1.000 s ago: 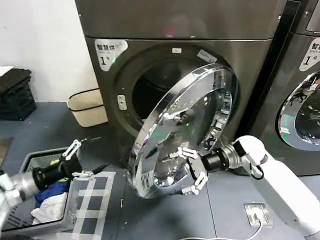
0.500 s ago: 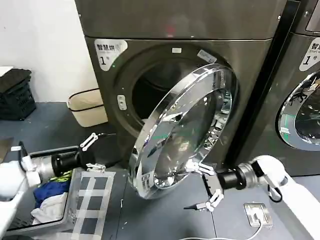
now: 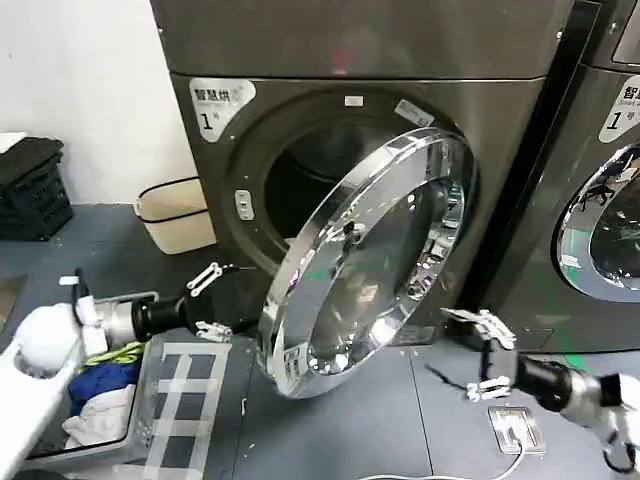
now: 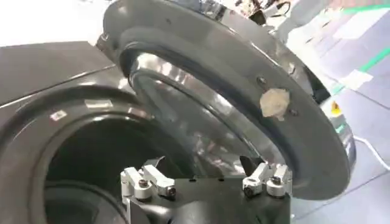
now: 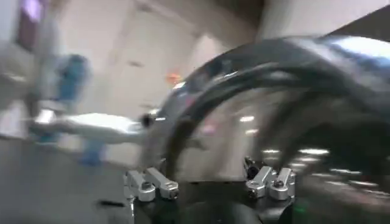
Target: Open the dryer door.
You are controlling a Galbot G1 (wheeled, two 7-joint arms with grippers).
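The dryer door point(image 3: 365, 255) (chrome ring, dark glass) hangs ajar; left gripper point(image 3: 213, 300) and right gripper point(image 3: 478, 355) gape empty.

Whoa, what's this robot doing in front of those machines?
It is opening the dryer door. The big chrome-ringed door stands swung well out from its machine, so the dark drum opening shows behind it. The left gripper, open, reaches toward the door's free edge from beside a laundry basket. The right gripper, also open, hangs low on the door's other side, off it. Neither is touching the door.
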